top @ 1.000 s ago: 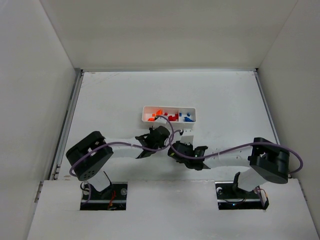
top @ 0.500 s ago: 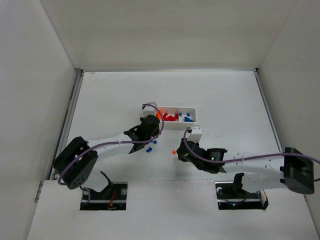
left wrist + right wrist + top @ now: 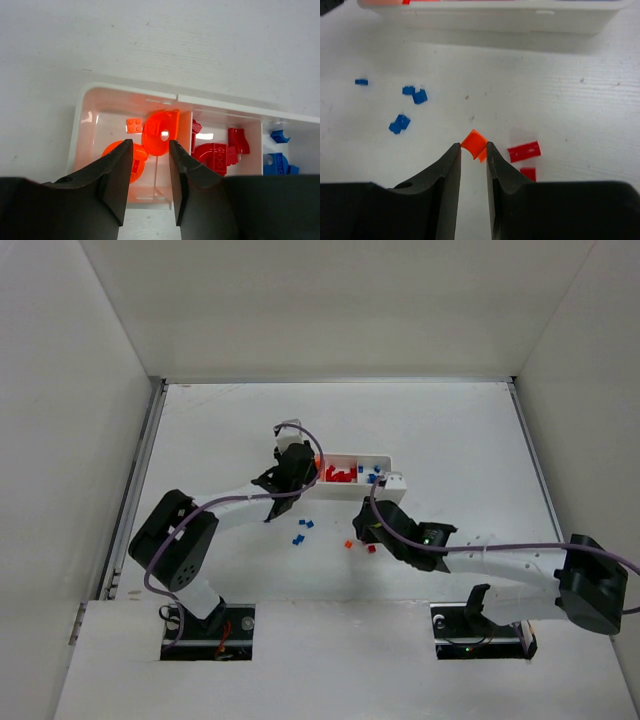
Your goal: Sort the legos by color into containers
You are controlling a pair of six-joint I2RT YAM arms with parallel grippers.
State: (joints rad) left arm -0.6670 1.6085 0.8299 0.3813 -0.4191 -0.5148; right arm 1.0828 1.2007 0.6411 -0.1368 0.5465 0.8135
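Carry the orange curved piece (image 3: pixel 475 143) in your right fingers to the tray's orange compartment; they are closed on it, holding it between their tips. Below it lie red pieces (image 3: pixel 523 150); blue bricks (image 3: pixel 413 94) are scattered well apart to its left. That arm reaches low and forward toward the tray (image 3: pixel 386 461). Your left fingers (image 3: pixel 149 165) hover over the orange compartment (image 3: pixel 90 120), parted, holding nothing, above an orange arch (image 3: pixel 160 132).

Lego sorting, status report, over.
Left gripper open over tray's orange compartment. Right gripper closed on orange piece above table. Nothing blocking.
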